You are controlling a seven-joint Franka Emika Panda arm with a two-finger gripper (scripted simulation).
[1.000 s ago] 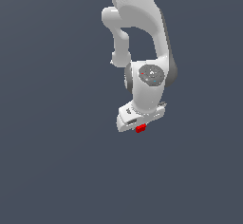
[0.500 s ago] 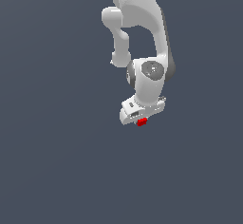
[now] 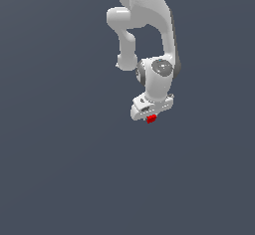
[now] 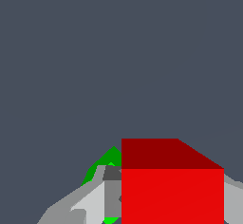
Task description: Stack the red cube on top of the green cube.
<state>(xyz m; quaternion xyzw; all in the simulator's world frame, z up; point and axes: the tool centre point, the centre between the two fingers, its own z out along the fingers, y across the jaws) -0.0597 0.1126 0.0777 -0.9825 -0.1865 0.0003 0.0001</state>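
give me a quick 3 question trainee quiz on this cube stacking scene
1. True or false: the red cube sits between the fingers of the gripper.
2. In the wrist view, which cube is partly hidden behind the other? A red, B green, C neither.
3. Fill in: in the exterior view the only cube visible is ____.

Key: 1 true. 2 B, the green cube peeks out behind the red one and a finger. 3 red.

A bare simulated scene: flat grey ground [image 3: 60,169], no furnishings.
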